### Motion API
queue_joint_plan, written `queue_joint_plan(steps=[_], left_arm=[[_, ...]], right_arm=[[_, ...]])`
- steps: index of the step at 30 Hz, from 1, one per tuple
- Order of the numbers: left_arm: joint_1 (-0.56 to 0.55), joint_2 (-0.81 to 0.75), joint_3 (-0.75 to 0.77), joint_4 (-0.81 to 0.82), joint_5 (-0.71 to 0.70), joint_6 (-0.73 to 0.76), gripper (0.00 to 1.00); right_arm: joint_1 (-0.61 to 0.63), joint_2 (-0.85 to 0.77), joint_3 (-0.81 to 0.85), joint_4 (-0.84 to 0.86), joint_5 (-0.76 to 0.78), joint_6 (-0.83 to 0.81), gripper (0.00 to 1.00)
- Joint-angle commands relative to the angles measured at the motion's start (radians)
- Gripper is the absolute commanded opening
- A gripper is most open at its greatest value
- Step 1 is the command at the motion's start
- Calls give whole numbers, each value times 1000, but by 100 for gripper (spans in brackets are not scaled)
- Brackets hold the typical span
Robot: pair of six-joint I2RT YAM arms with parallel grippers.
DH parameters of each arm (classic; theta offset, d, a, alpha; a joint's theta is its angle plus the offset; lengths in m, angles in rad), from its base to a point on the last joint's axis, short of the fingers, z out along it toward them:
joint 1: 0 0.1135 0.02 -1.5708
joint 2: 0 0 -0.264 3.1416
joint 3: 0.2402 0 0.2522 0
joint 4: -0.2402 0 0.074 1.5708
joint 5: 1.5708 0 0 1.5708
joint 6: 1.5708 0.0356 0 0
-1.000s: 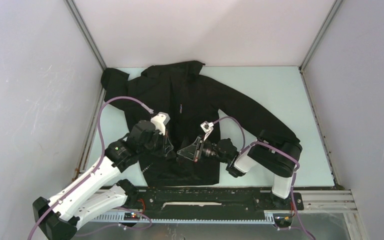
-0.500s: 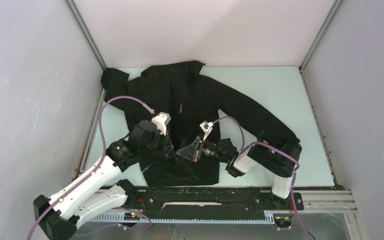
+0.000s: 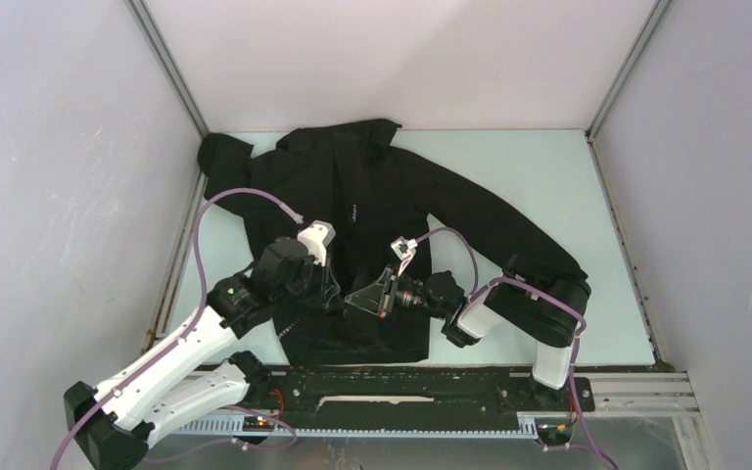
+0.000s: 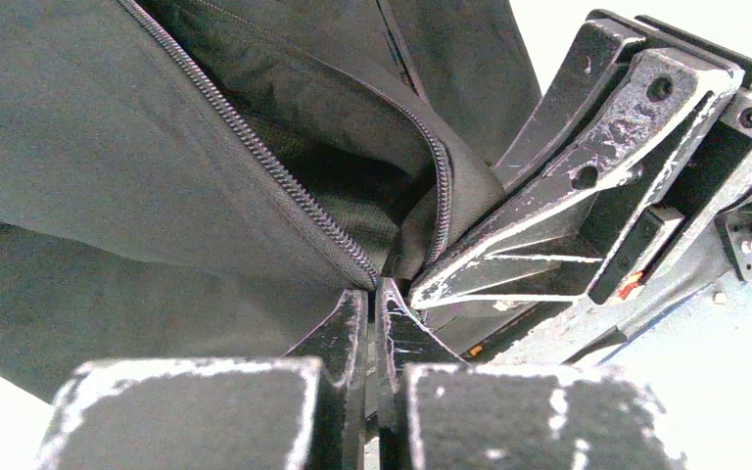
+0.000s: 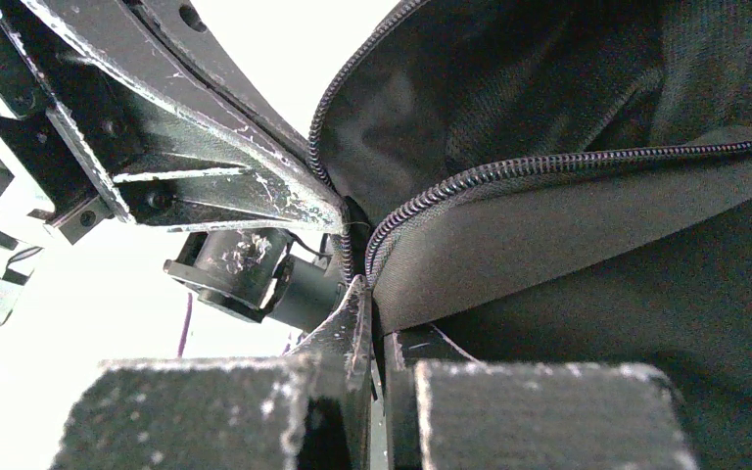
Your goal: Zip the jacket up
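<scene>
The black jacket (image 3: 372,196) lies spread on the pale table, collar at the far side, small white chest lettering showing. Its front zipper is open near the hem; two toothed edges (image 4: 284,181) diverge in the left wrist view. My left gripper (image 3: 333,292) is shut on the jacket's left zipper edge (image 4: 367,269) at the bottom. My right gripper (image 3: 360,297) is shut on the other zipper edge (image 5: 377,250), tip to tip with the left one. The right gripper's fingers (image 4: 568,196) fill the right of the left wrist view. The slider is hidden.
The table (image 3: 548,186) is walled by white panels with metal corner posts (image 3: 171,73). A black rail (image 3: 411,387) runs along the near edge by the arm bases. Purple cables (image 3: 245,196) loop over both arms.
Almost nothing; both grippers hold the same pinch at the hem, with only a slight shift of the right wrist.
</scene>
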Motion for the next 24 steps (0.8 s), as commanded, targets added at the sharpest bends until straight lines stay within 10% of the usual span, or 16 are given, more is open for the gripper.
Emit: queue_joint_plan(steps=[1, 24], left_arm=[[-25, 1, -17, 18, -13, 10, 0], [-50, -34, -9, -10, -83, 2, 0]], right_arm=[[3, 7, 23, 67, 7, -25, 0], [5, 3, 4, 74, 12, -40, 0]])
